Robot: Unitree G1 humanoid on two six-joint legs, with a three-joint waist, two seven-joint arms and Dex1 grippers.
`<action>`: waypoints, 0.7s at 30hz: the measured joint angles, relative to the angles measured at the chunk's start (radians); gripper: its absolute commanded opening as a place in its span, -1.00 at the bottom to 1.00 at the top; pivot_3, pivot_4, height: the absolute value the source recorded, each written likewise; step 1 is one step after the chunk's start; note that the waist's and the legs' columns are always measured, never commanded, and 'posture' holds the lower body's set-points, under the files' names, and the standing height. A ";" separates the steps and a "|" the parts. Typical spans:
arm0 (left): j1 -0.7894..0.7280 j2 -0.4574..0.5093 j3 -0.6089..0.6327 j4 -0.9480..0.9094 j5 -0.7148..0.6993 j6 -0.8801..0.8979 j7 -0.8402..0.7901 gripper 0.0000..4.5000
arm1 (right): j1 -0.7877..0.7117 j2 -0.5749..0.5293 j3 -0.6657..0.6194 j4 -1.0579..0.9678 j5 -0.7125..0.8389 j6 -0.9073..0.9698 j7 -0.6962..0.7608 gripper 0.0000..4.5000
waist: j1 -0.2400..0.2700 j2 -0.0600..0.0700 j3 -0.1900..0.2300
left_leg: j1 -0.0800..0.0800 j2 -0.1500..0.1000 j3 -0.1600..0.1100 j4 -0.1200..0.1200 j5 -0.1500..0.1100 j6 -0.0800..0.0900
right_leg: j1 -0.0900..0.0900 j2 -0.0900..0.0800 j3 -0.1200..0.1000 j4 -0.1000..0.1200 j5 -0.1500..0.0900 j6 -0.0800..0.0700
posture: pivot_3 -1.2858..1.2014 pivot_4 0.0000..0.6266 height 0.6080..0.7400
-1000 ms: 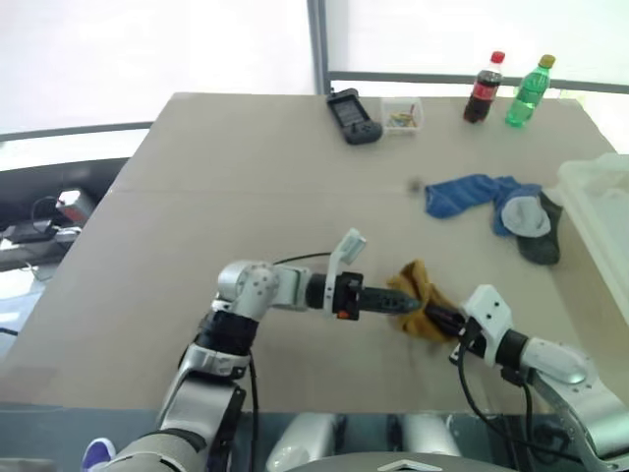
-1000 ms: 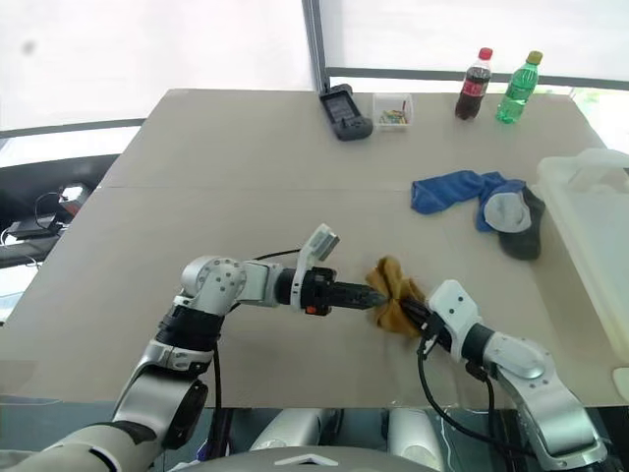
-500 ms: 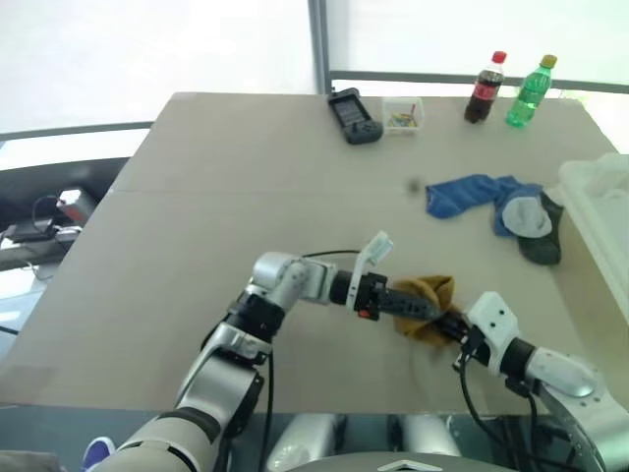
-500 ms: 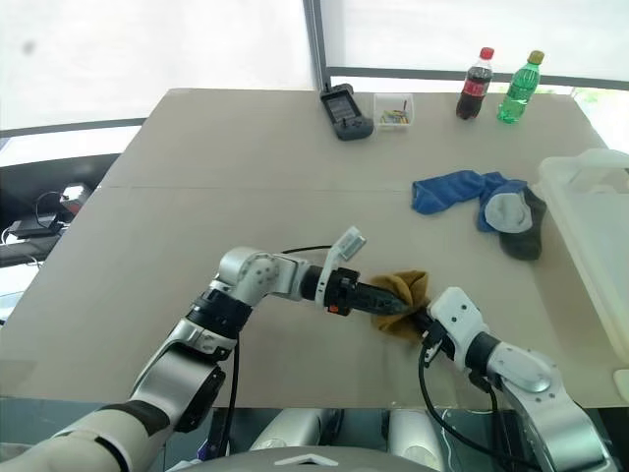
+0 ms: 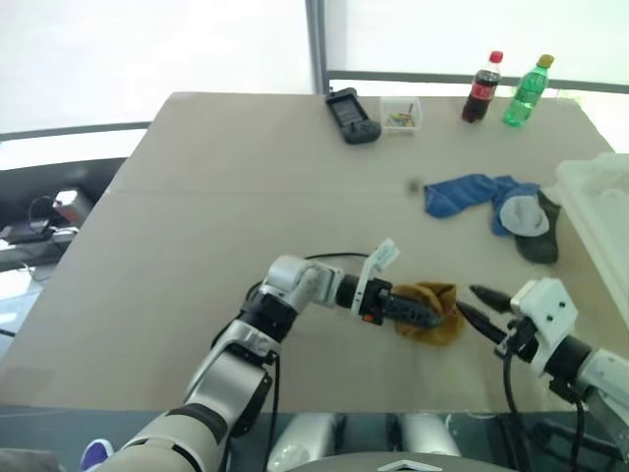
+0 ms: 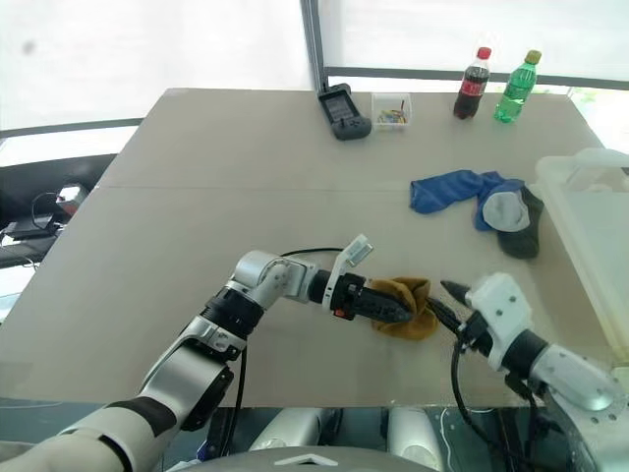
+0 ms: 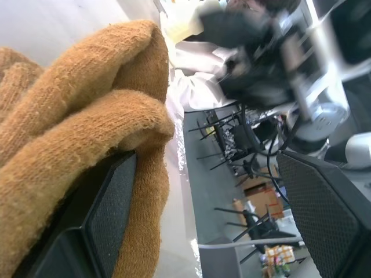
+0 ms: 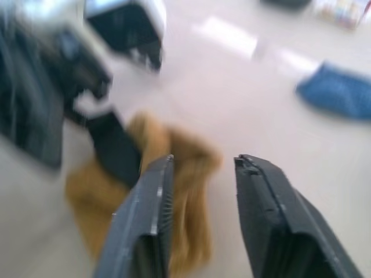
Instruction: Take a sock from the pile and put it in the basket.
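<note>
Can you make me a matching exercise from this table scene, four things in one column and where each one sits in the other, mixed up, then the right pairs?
Things:
1. mustard sock
2. blue sock
3. cola bottle
4. basket

Places:
A. far edge of the table, beside the green bottle
B. right edge of the table
C. near edge, between the left gripper and right gripper
D. mid-table, next to the dark grey sock

Pairs: 1-C, 2-D, 3-A, 4-B

- A sock lies near the table's front edge, between both grippers.
- The pile sits behind it, rightward.
- The basket stands at the table's right edge.
- Two bottles stand far back.
</note>
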 measured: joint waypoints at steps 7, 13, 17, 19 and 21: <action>0.027 0.024 -0.025 -0.067 0.041 -0.066 -0.017 0.84 | -0.196 0.008 0.222 0.271 -0.116 -0.067 0.025 -0.56 | 0.001 -0.001 0.001 | -0.003 0.000 0.000 0.000 0.000 0.000 | -0.004 0.000 0.000 -0.001 0.000 0.000 | 0.03 -0.52 1.00; 0.085 0.051 -0.014 -0.161 0.056 -0.107 0.004 0.84 | -0.198 -0.003 0.271 0.409 -0.202 -0.195 0.059 -0.98 | -0.002 0.000 0.000 | -0.004 0.000 0.000 0.001 0.000 0.000 | -0.006 0.000 0.000 0.001 0.000 0.000 | 0.03 -0.52 1.00; 0.149 0.108 0.018 -0.254 0.063 -0.152 0.023 0.84 | -0.184 -0.003 0.272 0.428 -0.206 -0.240 0.069 -0.98 | -0.003 0.000 0.000 | -0.004 0.000 0.000 0.001 0.000 0.000 | -0.006 0.001 0.001 0.003 0.000 0.000 | 0.03 -0.52 1.00; 0.179 0.152 0.044 -0.305 0.062 -0.172 0.027 0.84 | -0.180 -0.003 0.271 0.431 -0.208 -0.249 0.071 -0.98 | -0.002 0.000 0.000 | -0.004 0.000 0.000 0.001 0.000 0.000 | -0.006 0.001 0.001 0.002 0.000 0.000 | 0.03 -0.52 1.00; 0.209 0.210 0.079 -0.359 0.062 -0.211 0.023 0.84 | -0.173 -0.002 0.269 0.431 -0.209 -0.259 0.072 -0.98 | -0.002 0.000 0.000 | -0.004 0.000 0.000 0.001 0.000 0.000 | -0.006 0.001 0.001 0.002 0.000 -0.001 | 0.03 -0.52 1.00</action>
